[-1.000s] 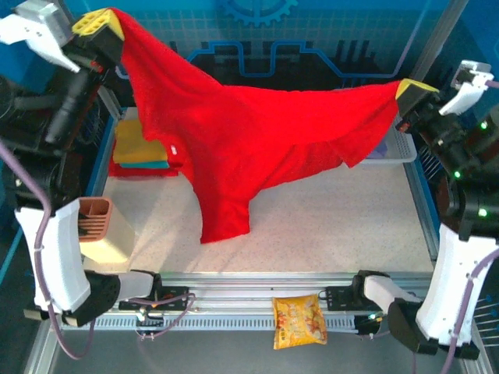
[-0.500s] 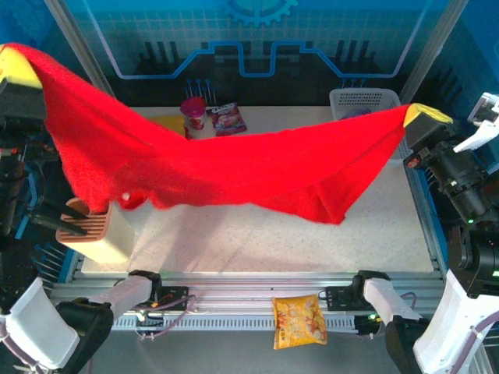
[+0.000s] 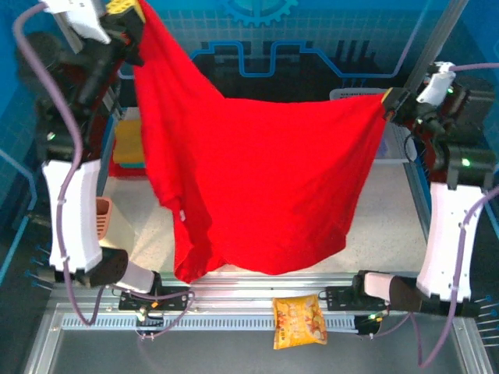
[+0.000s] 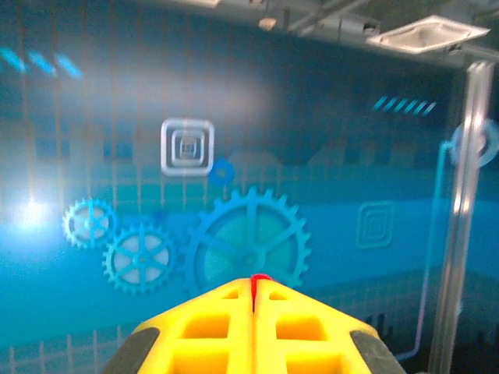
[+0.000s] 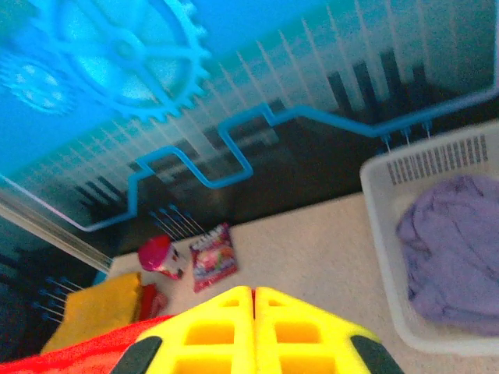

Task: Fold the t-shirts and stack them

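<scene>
Top external view: the red t-shirt hangs spread across the frame's centre above the worktop. The left tool at upper left and the right tool at upper right are each pressed together, pinching its cloth.

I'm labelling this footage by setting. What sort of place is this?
Probably a robotics lab or demo cell: a blue gear-printed backdrop, an aluminium frame around the table, and two bolted-down robot arms holding up a red t-shirt.
</scene>
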`<act>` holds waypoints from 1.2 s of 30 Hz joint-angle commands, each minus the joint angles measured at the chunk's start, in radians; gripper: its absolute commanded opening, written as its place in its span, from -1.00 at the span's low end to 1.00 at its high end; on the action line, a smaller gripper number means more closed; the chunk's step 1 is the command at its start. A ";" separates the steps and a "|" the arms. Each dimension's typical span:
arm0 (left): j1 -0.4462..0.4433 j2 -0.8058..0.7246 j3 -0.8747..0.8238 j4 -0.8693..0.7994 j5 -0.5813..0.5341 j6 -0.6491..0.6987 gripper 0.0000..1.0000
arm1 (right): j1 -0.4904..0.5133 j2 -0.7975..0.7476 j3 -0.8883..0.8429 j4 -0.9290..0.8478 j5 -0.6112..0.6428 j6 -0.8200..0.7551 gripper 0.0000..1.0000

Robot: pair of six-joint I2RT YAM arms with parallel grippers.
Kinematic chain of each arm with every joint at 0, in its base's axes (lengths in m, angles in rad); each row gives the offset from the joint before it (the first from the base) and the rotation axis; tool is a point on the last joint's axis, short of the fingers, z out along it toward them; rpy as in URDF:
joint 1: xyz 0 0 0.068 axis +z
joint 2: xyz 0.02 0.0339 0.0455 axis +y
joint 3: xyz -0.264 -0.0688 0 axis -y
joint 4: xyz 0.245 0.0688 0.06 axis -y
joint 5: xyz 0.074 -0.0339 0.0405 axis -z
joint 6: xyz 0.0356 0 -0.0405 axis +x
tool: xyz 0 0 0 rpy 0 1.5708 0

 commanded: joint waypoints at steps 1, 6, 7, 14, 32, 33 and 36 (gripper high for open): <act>0.038 0.048 -0.083 0.140 0.014 -0.024 -1.00 | 0.002 0.033 -0.052 0.082 0.002 0.011 -1.00; 0.086 0.134 -0.257 0.245 0.062 -0.106 -1.00 | 0.013 0.160 -0.131 0.143 -0.006 -0.015 -1.00; 0.091 0.145 -0.302 0.277 0.061 -0.114 -1.00 | 0.015 0.191 -0.149 0.165 -0.006 -0.019 -1.00; 0.108 0.235 -0.532 0.438 0.104 -0.111 -1.00 | 0.081 0.407 -0.153 0.294 0.017 -0.082 -1.00; 0.032 -0.238 -0.999 0.500 0.219 0.014 -1.00 | 0.139 0.081 -0.510 0.366 -0.064 -0.146 -1.00; 0.023 -0.310 -1.031 0.479 0.202 0.009 -1.00 | 0.146 0.018 -0.545 0.358 -0.051 -0.146 -1.00; 0.003 -0.506 -1.105 0.362 0.202 0.001 -1.00 | 0.162 -0.136 -0.612 0.274 -0.032 -0.146 -1.00</act>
